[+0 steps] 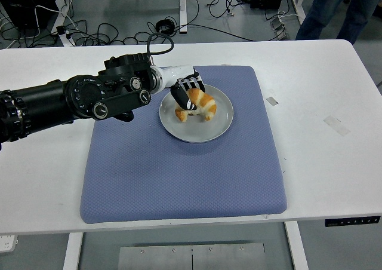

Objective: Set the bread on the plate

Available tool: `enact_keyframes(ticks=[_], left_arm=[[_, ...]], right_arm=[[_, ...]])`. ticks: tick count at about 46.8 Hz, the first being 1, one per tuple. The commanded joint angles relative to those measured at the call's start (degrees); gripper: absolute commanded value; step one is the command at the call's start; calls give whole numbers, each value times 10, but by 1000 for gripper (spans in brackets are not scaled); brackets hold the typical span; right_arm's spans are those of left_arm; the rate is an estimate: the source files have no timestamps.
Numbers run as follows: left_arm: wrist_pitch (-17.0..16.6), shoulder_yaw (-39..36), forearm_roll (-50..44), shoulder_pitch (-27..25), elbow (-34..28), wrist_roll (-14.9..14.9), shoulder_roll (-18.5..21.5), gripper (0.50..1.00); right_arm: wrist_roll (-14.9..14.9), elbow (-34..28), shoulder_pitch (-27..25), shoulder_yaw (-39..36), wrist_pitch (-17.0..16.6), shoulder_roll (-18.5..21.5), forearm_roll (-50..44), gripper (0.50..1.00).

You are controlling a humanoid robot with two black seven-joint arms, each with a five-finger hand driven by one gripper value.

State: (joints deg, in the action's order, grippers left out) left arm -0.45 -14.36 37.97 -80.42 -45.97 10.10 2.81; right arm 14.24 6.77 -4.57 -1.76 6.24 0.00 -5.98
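Observation:
A golden croissant lies on the grey round plate, which sits on the blue mat. My left hand reaches in from the left over the plate's left rim, its black-and-white fingers curled around the croissant's left end. The croissant rests on the plate surface under the hand. The right arm does not show.
The mat covers the middle of the white table. Small tape pieces lie on the table to the right. Cables run across the floor behind the table, and a person's legs stand at the top right.

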Motion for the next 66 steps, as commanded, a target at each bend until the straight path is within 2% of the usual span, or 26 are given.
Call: enact_keyframes(ticks=[1,10,17,19,20,21,22,33,43,54,62,66], left_arm=[[0,-1,0,0,0,0,-1,725],[-1,-1,0,0,0,-1,0,745],[-6,0,0,2,0,-2,0,787],[-8,0,0,2,0,-2,0,837],[-8,0,0,2,0,-2,0,881],[-8,0,0,2,1,-2,0,955],[-8,0,0,2,0,-2,0,988],[-8,2,-1,-9,-3,-1,4,989],[-9,36,-3,-32,-3,-2,25,989],[-54,86,-6,-34,2,2,32,990],[-57,97,2,-28,18,2,41,990],[-58,131,3,-16,30,2,44,990]], right_arm=[[0,0,0,0,0,0,0,1000],[0,0,0,0,0,0,0,1000],[0,0,0,0,0,0,0,1000],[0,0,0,0,0,0,0,1000],[0,0,0,0,0,0,0,1000],[0,0,0,0,0,0,0,1000],[0,0,0,0,0,0,0,1000],[0,0,0,0,0,0,0,1000],[0,0,0,0,0,0,0,1000],[0,0,0,0,0,0,0,1000],[0,0,0,0,0,0,0,1000],[0,0,0,0,0,0,0,1000]])
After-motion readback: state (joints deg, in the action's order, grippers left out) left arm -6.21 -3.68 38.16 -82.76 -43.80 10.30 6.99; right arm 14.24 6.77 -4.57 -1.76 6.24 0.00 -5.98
